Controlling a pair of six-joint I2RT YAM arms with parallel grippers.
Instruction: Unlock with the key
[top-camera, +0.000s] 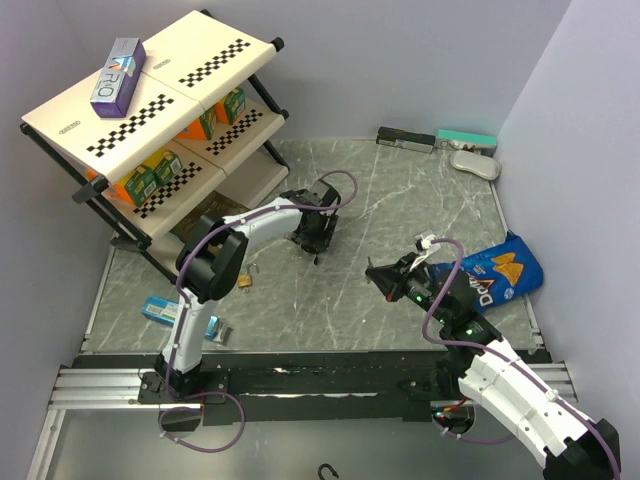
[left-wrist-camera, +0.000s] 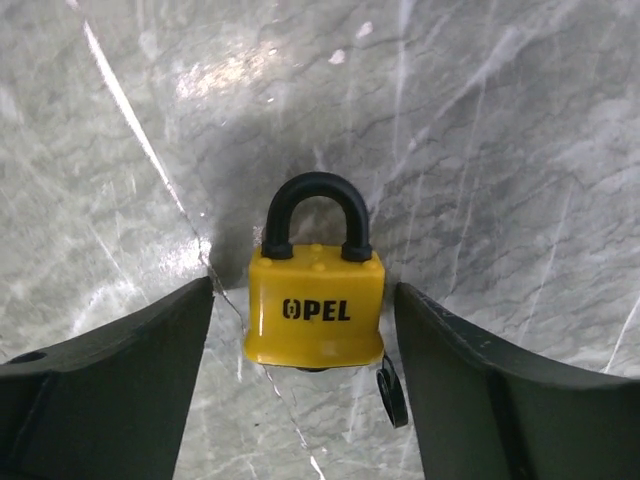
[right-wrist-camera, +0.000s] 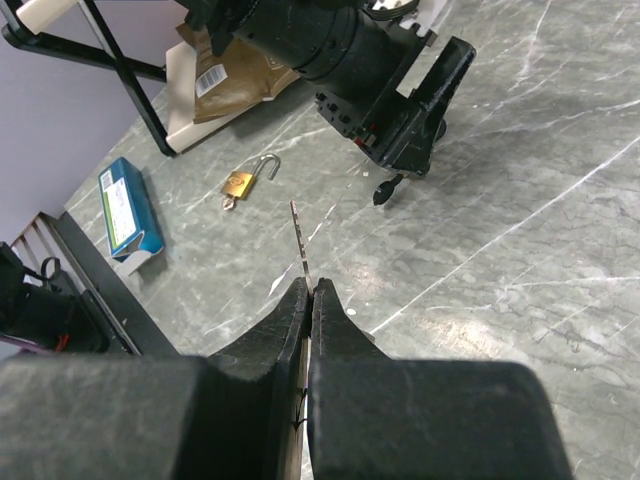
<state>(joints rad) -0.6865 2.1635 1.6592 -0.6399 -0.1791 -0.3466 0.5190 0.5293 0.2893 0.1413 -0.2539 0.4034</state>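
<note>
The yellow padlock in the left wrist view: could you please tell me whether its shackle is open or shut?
Shut: both legs of the black shackle sit down in the yellow padlock body.

White-shelled left arm (top-camera: 262, 217) & white-shelled right arm (top-camera: 520, 395), black joints/motor housings. Thin purple cables (top-camera: 356, 188) loop alongside both. Small green LEDs (top-camera: 465, 330) lit on R. Matte black wedge-shaped fingers (left-wrist-camera: 100, 390), smooth inner faces.

Left claw (left-wrist-camera: 304, 290) points straight down with jaws spread wide, while right claw (right-wrist-camera: 309, 287) is pinched tight.
</note>
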